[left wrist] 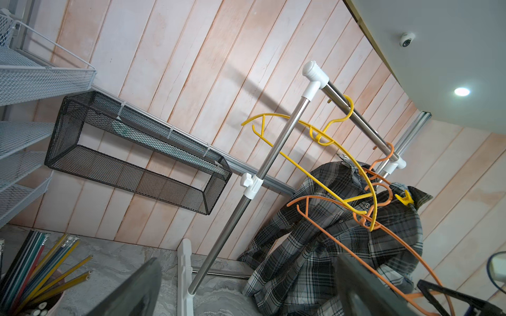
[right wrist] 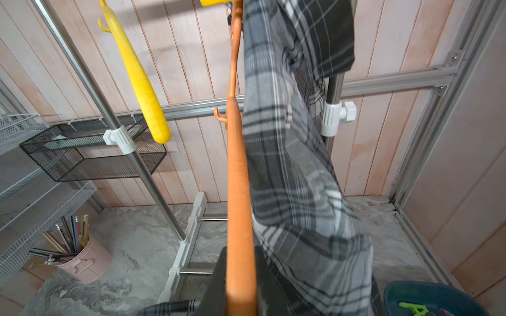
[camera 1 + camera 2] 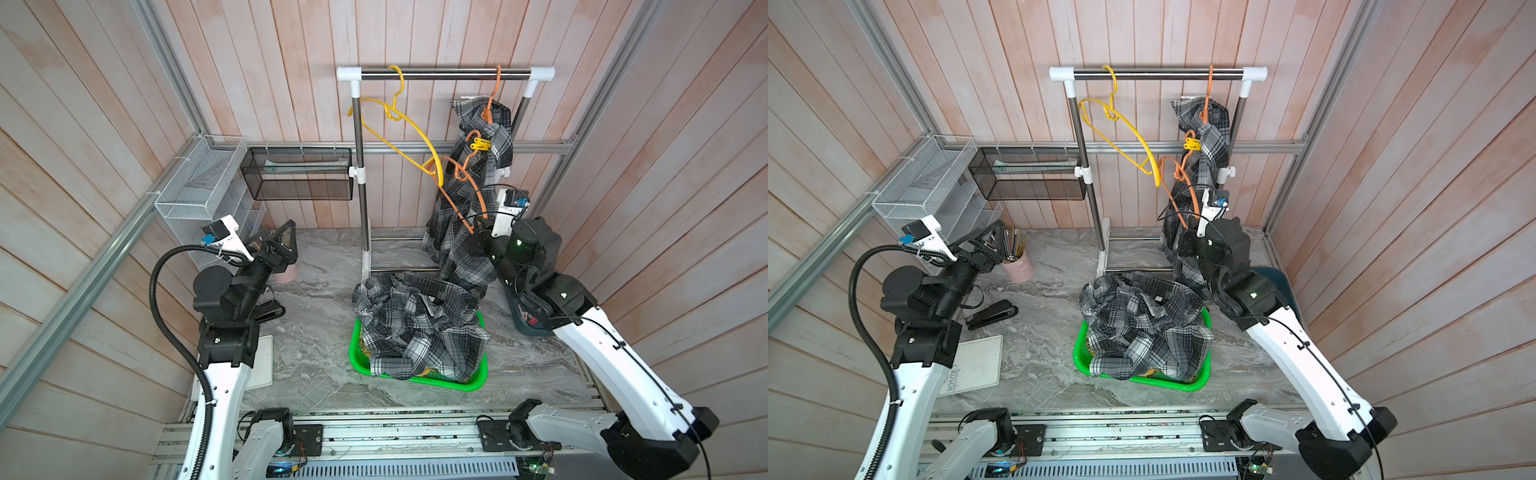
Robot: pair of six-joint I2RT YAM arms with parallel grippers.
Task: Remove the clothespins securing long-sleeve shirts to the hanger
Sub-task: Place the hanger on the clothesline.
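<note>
The right tool [image 2: 241,279] clamps the orange plastic hanger [image 2: 237,175] at its low end; the bright yellow plastic clothespin [image 3: 480,144] grips the grey plaid shirt [image 3: 492,166] well above. The left tool [image 3: 278,245] gapes wide, empty.

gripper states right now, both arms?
Left gripper: open, empty.
Right gripper: shut on the arm of the orange plastic hanger.

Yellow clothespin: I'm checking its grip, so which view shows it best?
Left wrist view: the clothespin appears largest there, unblocked, clipped to the hanging shirt. It is smaller in both top views. The right wrist view shows at most a cropped yellow sliver.
</note>
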